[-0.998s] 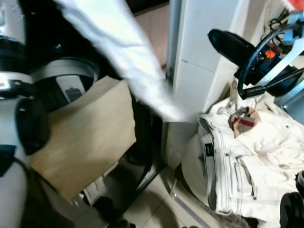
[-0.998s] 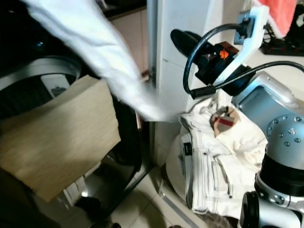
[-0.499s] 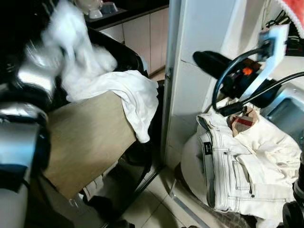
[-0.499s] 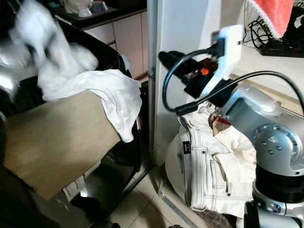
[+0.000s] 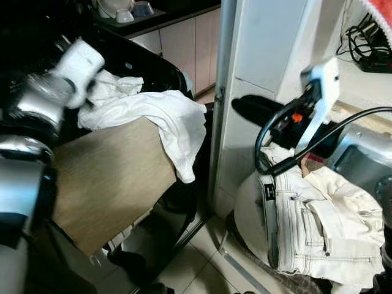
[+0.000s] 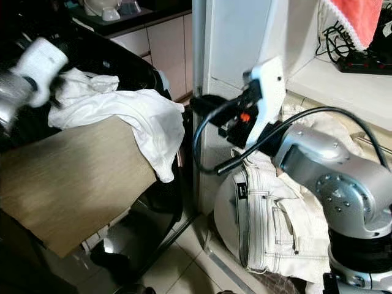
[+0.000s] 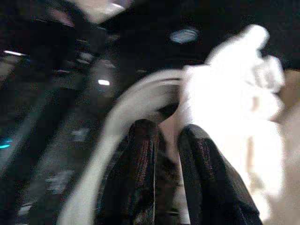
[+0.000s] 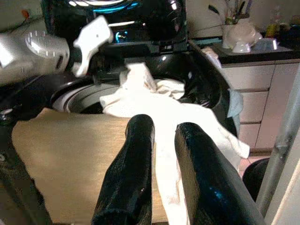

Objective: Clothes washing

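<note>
A white garment (image 5: 165, 116) lies bunched in the mouth of the black washing machine (image 8: 70, 91) and hangs over its wood-coloured front panel (image 5: 110, 177). My left arm reaches over the drum from the left, its white wrist block (image 5: 76, 61) beside the bunched cloth. In the left wrist view my left gripper (image 7: 167, 129) is partly open with nothing between its fingers, and the garment (image 7: 225, 108) is just beyond them. My right gripper (image 8: 164, 124) is partly open and empty. It hangs in the air to the right of the machine (image 6: 205, 104), pointing at the cloth.
A pile of cream jeans (image 5: 318, 220) fills a white basket (image 5: 245, 208) on the floor at the right. A white pillar (image 5: 263, 61) with a metal pole (image 5: 220, 92) stands between machine and basket. A red towel (image 6: 361, 18) and cables (image 5: 367, 49) are at the far right.
The white garment was swinging through the air and now lies on the machine's rim. My left arm has dropped over the drum. My right gripper has moved left toward the machine.
</note>
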`<state>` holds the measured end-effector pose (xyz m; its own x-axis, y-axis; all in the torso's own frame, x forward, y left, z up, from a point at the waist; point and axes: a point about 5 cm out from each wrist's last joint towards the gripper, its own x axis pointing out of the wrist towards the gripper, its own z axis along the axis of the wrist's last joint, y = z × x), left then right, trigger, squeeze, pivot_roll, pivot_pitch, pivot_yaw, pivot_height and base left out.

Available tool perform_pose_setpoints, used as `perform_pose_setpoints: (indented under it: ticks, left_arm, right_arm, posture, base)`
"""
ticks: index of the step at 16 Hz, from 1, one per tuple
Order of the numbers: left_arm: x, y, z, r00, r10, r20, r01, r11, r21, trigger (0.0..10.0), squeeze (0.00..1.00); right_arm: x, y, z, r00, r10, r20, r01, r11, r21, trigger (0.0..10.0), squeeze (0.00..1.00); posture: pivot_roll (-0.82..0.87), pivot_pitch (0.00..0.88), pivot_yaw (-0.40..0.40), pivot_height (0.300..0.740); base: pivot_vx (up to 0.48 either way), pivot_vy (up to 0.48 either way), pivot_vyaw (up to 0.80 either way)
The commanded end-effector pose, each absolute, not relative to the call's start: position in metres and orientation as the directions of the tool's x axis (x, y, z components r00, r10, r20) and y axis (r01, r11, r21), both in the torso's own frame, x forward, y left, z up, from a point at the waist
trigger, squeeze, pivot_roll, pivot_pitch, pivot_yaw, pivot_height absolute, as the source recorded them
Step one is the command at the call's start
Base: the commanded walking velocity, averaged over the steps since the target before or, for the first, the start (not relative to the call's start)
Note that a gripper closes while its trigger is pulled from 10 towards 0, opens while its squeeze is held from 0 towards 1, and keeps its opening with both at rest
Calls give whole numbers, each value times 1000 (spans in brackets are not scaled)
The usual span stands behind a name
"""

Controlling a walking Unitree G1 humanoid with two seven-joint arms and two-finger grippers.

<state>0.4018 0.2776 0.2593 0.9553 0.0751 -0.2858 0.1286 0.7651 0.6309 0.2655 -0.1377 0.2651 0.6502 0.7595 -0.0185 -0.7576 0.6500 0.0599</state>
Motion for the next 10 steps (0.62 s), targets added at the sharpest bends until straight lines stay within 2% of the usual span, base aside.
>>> perform_pose_setpoints:
  ticks: [1,3,4,5,7,8,9,10]
  left_arm:
    - [402,281,269,962,101,-253,95,747,658,10000,1000]
    - [401,287,278,969,142,-202,33,738,674,10000,1000]
    - [402,283,280,974,107,-198,42,777,628,10000,1000]
    - [403,277,280,979,63,-192,66,799,597,10000,1000]
    - [409,251,278,972,-142,-188,217,851,478,10000,1000]
    - [410,225,276,925,-340,-172,380,849,367,10000,0]
    - [409,206,272,861,-479,-170,508,793,336,10000,0]
    - [408,196,265,821,-535,-199,570,752,331,10000,0]
  right_arm:
    - [265,-137,266,650,759,-31,-759,651,34,10000,0]
    - [267,-137,262,664,746,-47,-746,665,20,10000,0]
    - [268,-138,261,680,731,-52,-731,682,17,10000,0]
    - [269,-139,260,688,724,-51,-724,690,20,10000,0]
    - [272,-141,260,711,702,-47,-702,712,24,10000,0]
    - [273,-142,260,718,695,-45,-695,719,27,10000,0]
    - [273,-142,259,715,697,-46,-697,717,30,10000,0]
    - [272,-141,259,709,704,-49,-703,710,31,10000,0]
  posture:
    - [-90,0,66,740]
    - [-91,0,67,740]
    - [-90,0,67,740]
    - [-89,0,66,740]
    - [-88,0,65,740]
    - [-91,0,64,740]
    - [-91,0,63,740]
    - [-91,0,63,740]
  base:
    - [0,0,0]
    - [0,0,0]
    - [0,0,0]
    - [0,0,0]
    - [0,0,0]
    - [0,0,0]
    - [0,0,0]
    - [0,0,0]
